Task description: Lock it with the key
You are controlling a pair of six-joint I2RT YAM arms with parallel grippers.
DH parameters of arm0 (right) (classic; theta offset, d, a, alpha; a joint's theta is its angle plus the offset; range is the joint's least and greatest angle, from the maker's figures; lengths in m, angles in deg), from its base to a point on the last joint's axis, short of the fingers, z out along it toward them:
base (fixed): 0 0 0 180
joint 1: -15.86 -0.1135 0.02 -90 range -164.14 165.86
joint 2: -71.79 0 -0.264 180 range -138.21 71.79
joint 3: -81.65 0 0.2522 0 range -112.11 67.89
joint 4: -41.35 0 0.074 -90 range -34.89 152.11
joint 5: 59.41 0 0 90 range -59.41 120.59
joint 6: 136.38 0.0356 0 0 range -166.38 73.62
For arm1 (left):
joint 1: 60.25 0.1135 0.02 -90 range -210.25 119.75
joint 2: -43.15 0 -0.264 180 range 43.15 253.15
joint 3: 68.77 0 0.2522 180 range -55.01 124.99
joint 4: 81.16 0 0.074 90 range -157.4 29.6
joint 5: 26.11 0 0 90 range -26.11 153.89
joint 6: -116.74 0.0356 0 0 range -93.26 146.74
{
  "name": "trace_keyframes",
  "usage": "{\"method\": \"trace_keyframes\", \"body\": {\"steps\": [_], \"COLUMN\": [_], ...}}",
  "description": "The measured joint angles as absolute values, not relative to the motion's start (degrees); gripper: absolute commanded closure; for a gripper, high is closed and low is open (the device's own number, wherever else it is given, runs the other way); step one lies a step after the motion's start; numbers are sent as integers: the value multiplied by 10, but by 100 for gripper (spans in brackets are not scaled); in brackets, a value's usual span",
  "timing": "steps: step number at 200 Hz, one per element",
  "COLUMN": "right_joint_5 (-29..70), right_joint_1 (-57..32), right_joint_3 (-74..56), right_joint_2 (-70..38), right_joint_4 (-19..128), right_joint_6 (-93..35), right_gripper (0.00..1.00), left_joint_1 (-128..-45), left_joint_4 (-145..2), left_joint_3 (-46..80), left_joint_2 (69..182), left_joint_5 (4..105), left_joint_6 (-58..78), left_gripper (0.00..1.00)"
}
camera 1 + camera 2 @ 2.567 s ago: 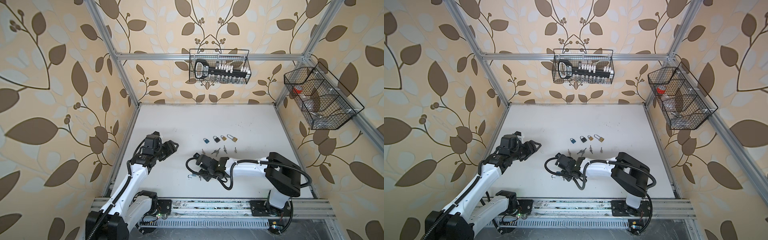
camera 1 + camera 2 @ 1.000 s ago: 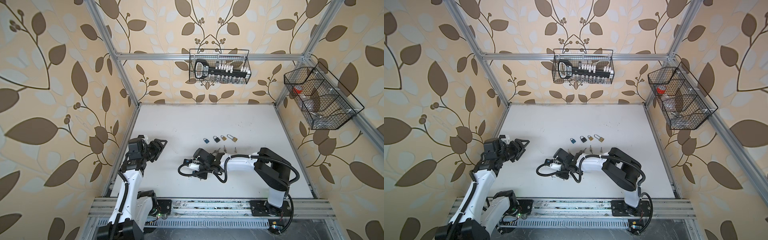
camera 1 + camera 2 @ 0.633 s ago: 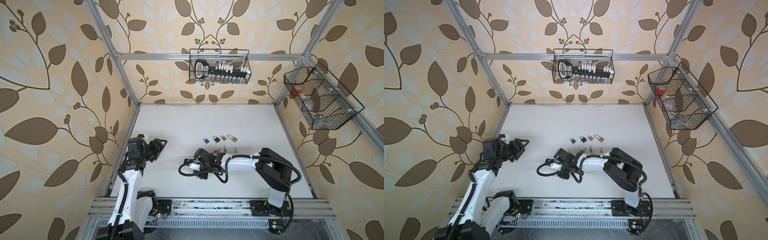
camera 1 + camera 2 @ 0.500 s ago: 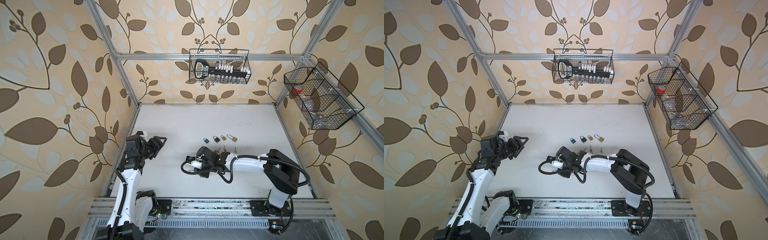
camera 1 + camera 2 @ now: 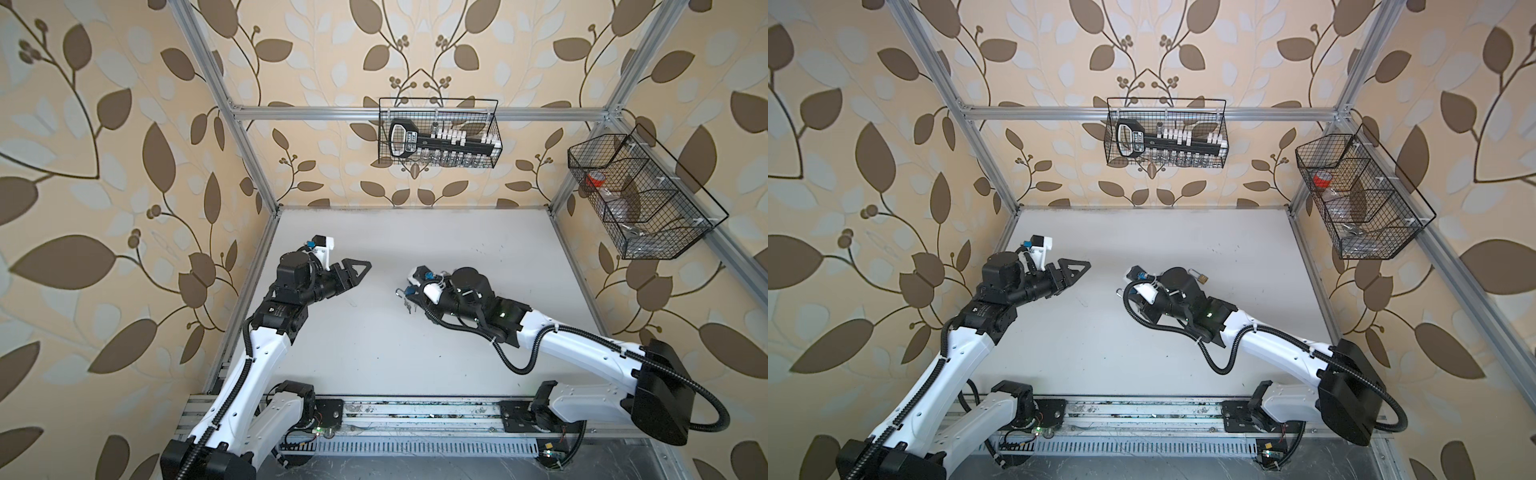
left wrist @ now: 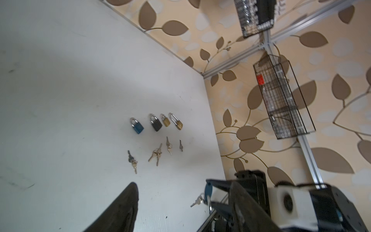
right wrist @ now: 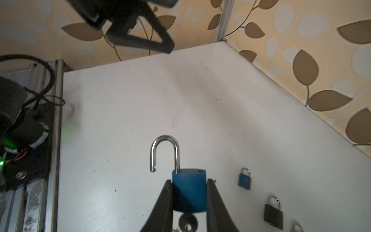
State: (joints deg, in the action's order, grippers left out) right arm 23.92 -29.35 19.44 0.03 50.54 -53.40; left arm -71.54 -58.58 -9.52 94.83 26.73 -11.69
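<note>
Padlock (image 7: 189, 189), blue, is clamped by its body between the fingers of the right hand (image 7: 189, 180), apparently lifted off the table (image 5: 415, 357).

Key (image 7: 187, 223) sits in the keyway at the palm end of the body, between the fingers.

Key relation: the padlock's long axis runs along the right hand's pointing axis. The shackle (image 7: 165, 152) sticks out past the fingertips, aimed roughly at the left hand (image 5: 360, 271). The shackle is open, and its free leg is swung outboard of the body, away from its hole.

Left hand is released, fingers spread, nothing in it. It faces the right hand across a bare gap and is well apart from it. It's the only hand free to reach the shackle, which lies straight ahead of its fingertips.

My read: the shackle needs swinging back over its hole and then pressing home along that long axis. The right hand reacts the push. If the push is off-axis, the body could slip in the grip.

Near the right hand, on the side away from the left hand, four spare padlocks (image 6: 156, 124) lie in a row on the table. Their key bunches (image 6: 155, 154) lie just beside them. All are untouched.

Containers are both wall-hung and well beyond either hand:
- Back-wall basket (image 5: 438, 100) holds a black rack with white blocks (image 5: 449, 141). The small items under it are too small to tell.
- Side-wall basket (image 5: 665, 243) is divided into compartments. A red-topped item (image 5: 596, 179) sits in the rearmost one. There's clear stuff in the others that I can't identify.
</note>
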Motion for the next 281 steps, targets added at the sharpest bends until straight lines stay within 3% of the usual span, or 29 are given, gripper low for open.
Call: {"method": "trace_keyframes", "body": {"steps": [62,109,194,266,281], "right_joint_5": [216,215,214,205,205], "right_joint_1": [-252,-252,-252,-252,-252], "right_joint_3": [191,191,191,191,191], "right_joint_2": [46,66,73,73,73], "right_joint_4": [503,511,523,525,526], "right_joint_6": [-515,-520,-529,-531,-531], "right_gripper": [100,100,100,100,100], "left_joint_1": [-854,-938,-945,-945,-948], "left_joint_4": [-633,-582,-568,-564,-565], "left_joint_3": [4,45,48,50,51], "left_joint_2": [1035,1097,1104,1104,1104], "left_joint_5": [249,312,360,369,372], "left_joint_6": [-58,-6,13,12,10], "left_gripper": [40,47,66,100,100]}}
